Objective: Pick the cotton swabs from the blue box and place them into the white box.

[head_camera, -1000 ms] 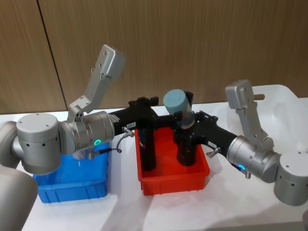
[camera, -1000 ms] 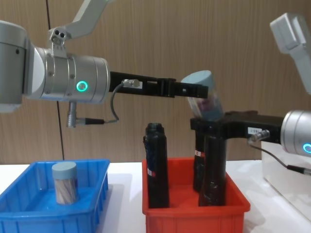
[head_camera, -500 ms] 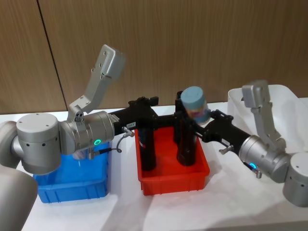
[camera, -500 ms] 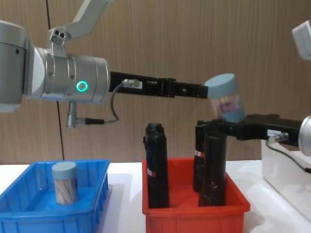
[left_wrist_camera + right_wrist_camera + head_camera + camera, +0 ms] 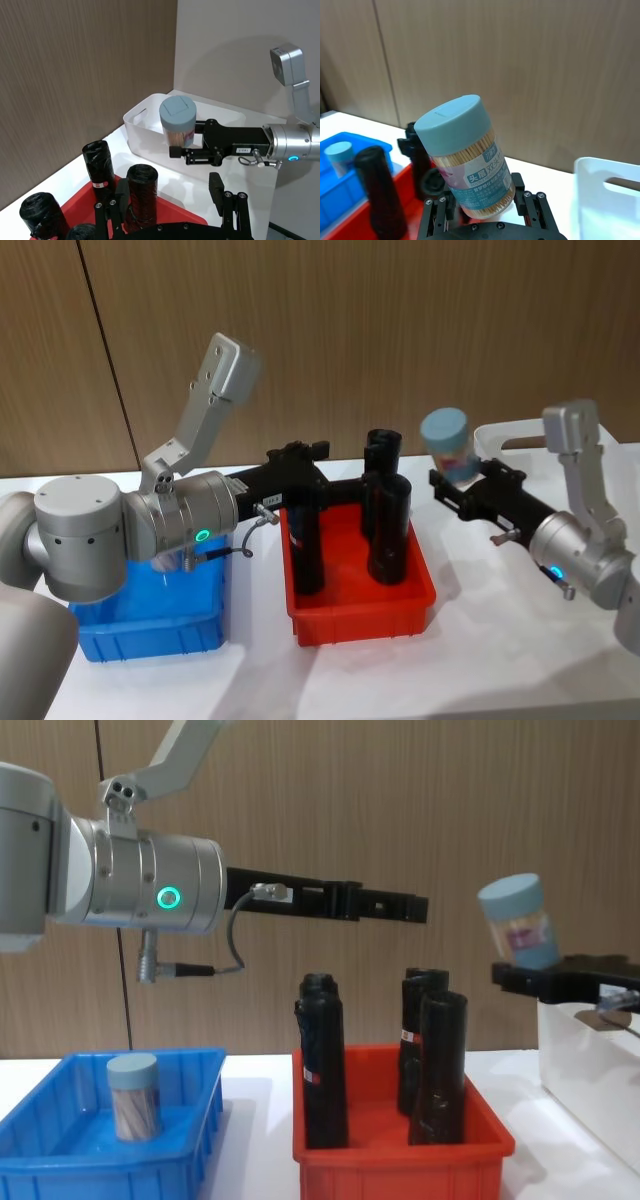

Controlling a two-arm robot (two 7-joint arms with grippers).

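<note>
— Where is the jar of cotton swabs (image 5: 446, 445)?
— Up in the air, in the right claw (image 5: 462, 485). The claw is clamped on the jar's lower half, lid up, with the jar leaning a little toward the robot's left
— Over which box?
— It hangs between the red bin (image 5: 360, 618) and the white box (image 5: 520, 428), just beside the white box's left wall and higher than its rim. It touches neither
— And the left claw (image 5: 418, 908)?
— Stretched out level above the red bin, higher than the black rolls (image 5: 388, 530) standing in it. In its own wrist view the fingers (image 5: 216, 182) stand apart with nothing between them
— Anything in the blue box (image 5: 150, 635)?
— A second jar (image 5: 133, 1095), upright, pale lid on top, sticks showing through the clear side. On the table (image 5: 480, 660) the blue box sits at the robot's left, the red bin in the middle, the white box at the right
</note>
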